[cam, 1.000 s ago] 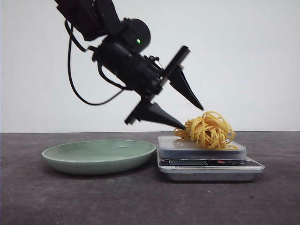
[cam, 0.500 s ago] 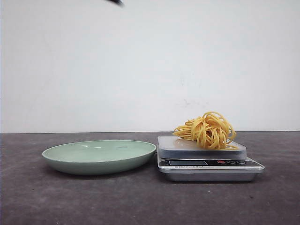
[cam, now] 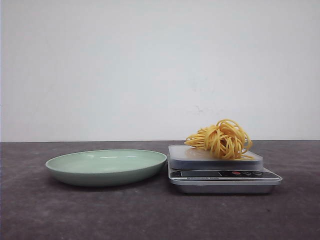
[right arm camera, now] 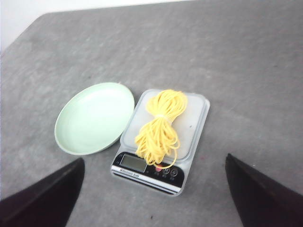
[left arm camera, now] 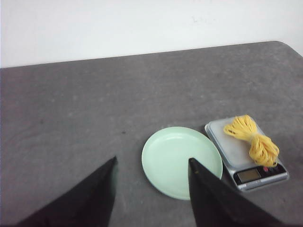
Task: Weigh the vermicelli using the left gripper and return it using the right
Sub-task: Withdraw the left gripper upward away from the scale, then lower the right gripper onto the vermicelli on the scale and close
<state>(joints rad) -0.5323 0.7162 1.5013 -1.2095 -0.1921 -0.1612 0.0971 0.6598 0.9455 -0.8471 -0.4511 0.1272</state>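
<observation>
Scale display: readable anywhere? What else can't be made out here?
- Scale display: too small and blurred in every view; no reading.
- Button labels: too small.
- Both arms: outside the front view.
- Left gripper, right gripper: only fingertips show, bodies cut off by the frame edge.

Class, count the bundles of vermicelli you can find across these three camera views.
1. The single vermicelli bundle lies on the scale platform, right of the green plate in the front view. The plate holds none, and nothing seems hidden.

Vermicelli: coiled bundle of thin yellow-orange noodle strands (cam: 220,139). Rests loose on the silver scale platform (cam: 190,155), beside the plate.
</observation>
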